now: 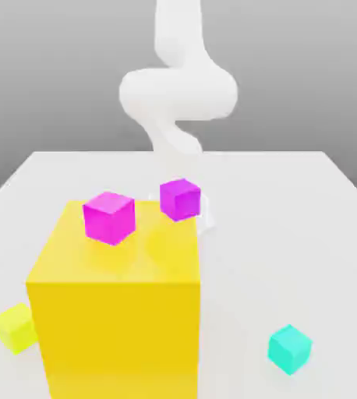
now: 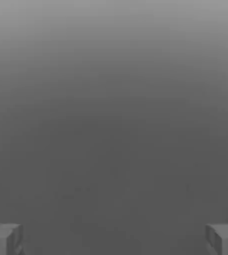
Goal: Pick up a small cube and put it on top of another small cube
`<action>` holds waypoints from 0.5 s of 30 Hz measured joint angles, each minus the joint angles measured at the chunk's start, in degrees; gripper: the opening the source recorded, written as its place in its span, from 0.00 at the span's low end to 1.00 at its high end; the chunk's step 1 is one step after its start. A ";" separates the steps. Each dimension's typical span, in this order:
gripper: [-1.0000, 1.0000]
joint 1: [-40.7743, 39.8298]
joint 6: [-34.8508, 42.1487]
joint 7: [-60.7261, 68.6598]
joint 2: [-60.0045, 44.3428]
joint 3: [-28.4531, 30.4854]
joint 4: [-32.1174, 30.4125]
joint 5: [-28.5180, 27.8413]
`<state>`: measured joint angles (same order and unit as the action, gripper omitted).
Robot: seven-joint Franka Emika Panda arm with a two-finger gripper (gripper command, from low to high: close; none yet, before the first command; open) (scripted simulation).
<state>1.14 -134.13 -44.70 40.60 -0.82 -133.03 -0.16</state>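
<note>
The small cyan cube (image 1: 290,348) rests on the white table (image 1: 291,234) near the front, at the exterior view's right. A small yellow-green cube (image 1: 15,326) lies at the front left, beside the big yellow block (image 1: 115,327). My white arm (image 1: 178,93) comes down at the back, behind the block and far from the cyan cube. In the hand view my gripper (image 2: 114,239) is open, its two grey fingertips (image 2: 4,239) far apart with nothing between them, against a plain grey background.
One magenta cube (image 1: 109,217) sits on top of the yellow block. A purple-magenta cube (image 1: 180,199) is at the block's far edge, just in front of my arm's lower end; what it rests on I cannot tell.
</note>
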 joint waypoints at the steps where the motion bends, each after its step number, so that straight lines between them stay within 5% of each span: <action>1: 0.50 0.51 -1.01 0.48 -2.26 -0.35 -0.54 -0.09; 15: 0.50 6.48 -14.15 6.21 -31.49 -5.75 -7.51 -1.85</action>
<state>7.62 -148.27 -38.49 9.12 -6.58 -140.54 -2.02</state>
